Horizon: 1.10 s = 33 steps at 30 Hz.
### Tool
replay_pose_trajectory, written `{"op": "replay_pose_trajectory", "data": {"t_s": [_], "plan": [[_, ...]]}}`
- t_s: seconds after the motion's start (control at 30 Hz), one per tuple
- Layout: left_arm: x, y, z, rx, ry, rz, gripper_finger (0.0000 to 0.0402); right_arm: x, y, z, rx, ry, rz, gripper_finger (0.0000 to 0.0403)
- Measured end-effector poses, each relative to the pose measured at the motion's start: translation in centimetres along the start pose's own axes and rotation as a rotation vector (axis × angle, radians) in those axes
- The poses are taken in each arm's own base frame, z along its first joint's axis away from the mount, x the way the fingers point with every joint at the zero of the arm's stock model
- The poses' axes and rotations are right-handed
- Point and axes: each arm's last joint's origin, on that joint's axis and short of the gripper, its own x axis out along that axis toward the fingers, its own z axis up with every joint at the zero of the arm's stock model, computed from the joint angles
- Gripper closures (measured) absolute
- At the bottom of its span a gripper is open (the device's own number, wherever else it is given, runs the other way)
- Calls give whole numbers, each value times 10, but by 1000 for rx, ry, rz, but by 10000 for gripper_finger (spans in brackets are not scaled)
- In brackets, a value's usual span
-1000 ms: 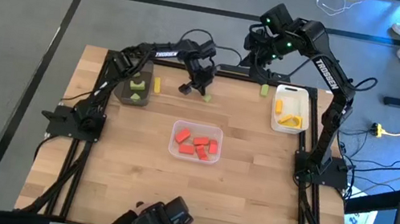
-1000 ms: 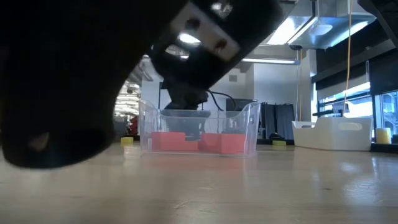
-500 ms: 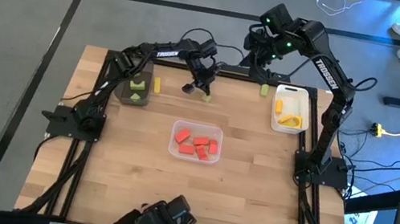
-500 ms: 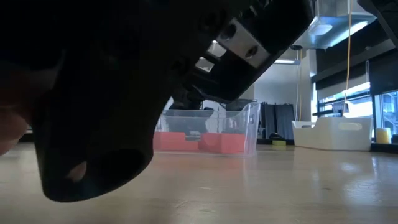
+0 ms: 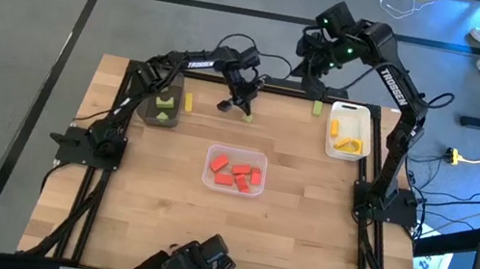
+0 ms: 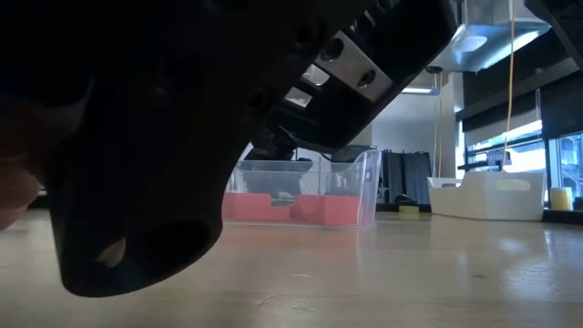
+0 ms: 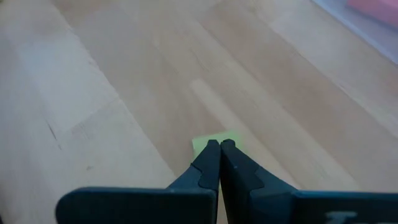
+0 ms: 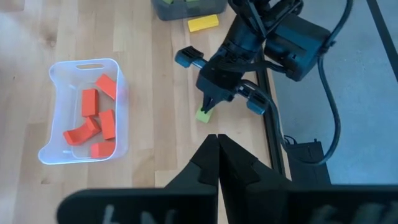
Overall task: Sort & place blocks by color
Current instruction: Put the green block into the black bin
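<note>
Sorting looks mostly done here. The clear tray (image 5: 232, 186) in the middle of the surface (image 5: 281, 239) already has the red blocks (image 5: 235, 173) in it, the white tray (image 5: 347, 150) out at about 2 o'clock holds yellow blocks (image 5: 348, 143), and the dark grey tray (image 5: 162, 120) at about 10 o'clock has light green blocks (image 5: 165, 102) inside.

A few stragglers are left near the far edge. A yellow block (image 5: 189, 102) lies just beside the grey tray, probably the next one due for the white tray. A light green block (image 5: 318, 108) sits near the white tray, on the wrong side for its colour.

The left claw (image 5: 246, 112) is down at roughly 12 o'clock from the clear tray, right over another green block (image 7: 214, 143). Its fingers are pressed fully together, tips meeting at the near edge of that block, so it's closed on nothing and not gripping it. My guess is it's lining up or nudging, and it'd need to spread first to actually pick the thing up and carry it over to the grey tray.

The right claw (image 8: 217, 138) hangs high past the far edge of the surface, also closed and empty, basically parked out of the way while the left arm works.
</note>
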Motion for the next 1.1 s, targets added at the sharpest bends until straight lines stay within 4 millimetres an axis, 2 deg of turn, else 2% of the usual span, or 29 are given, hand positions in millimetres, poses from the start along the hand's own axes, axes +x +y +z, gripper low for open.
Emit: {"op": "replay_pose_trajectory", "data": {"t_s": [0.33,0.47,0.57,0.8,0.93,1.1], "plan": [[0,-3,-1,-20,22,-19,402,-1,-1,-2,16,8,10,402],[0,-7,-4,-56,95,-42,402,3,-3,-4,22,19,16,402],[-3,-8,-5,-119,75,-57,402,13,-5,-6,31,20,49,402],[-40,-5,1,-266,15,3,402,64,-20,-18,62,39,64,402],[-72,-3,3,-331,-22,64,402,99,-35,-27,112,14,31,402],[-94,-2,-6,-428,-30,111,402,144,-58,-41,189,60,76,402]]}}
